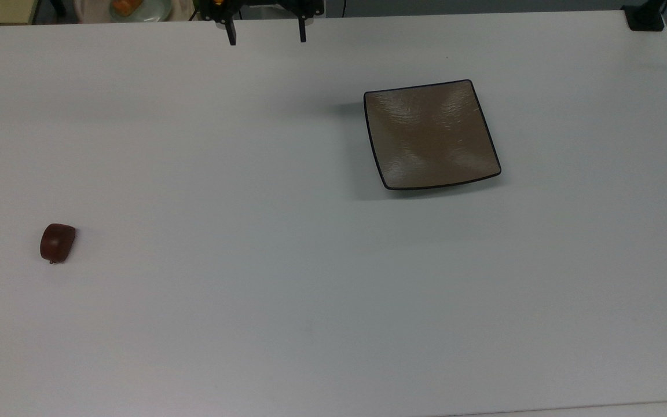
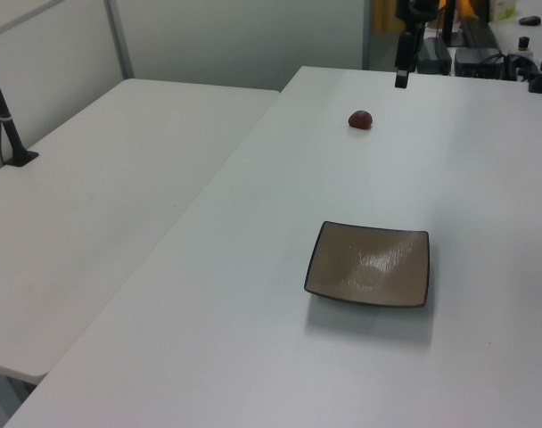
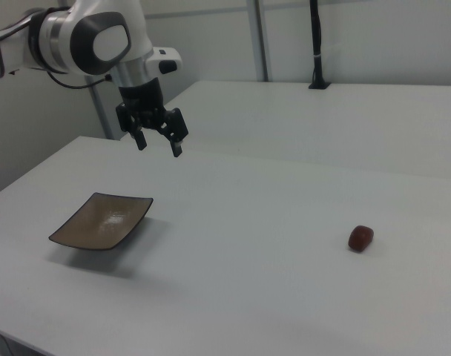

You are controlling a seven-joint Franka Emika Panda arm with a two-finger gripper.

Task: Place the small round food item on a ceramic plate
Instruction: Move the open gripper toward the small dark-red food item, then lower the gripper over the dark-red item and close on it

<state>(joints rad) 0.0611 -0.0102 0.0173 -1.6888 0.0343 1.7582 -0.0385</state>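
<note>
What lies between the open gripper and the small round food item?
Nothing: in the top view, bare white table runs from the gripper to the small round food item. The right view agrees.

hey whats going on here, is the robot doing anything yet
Not much yet. The gripper hangs open and empty above the white table, holding nothing. The small round food item lies by itself near the top view's left edge, far from the square ceramic plate, which sits empty toward the top view's right. The item has not been picked up, so the whole job of moving it onto the plate is yet to be done.
</note>
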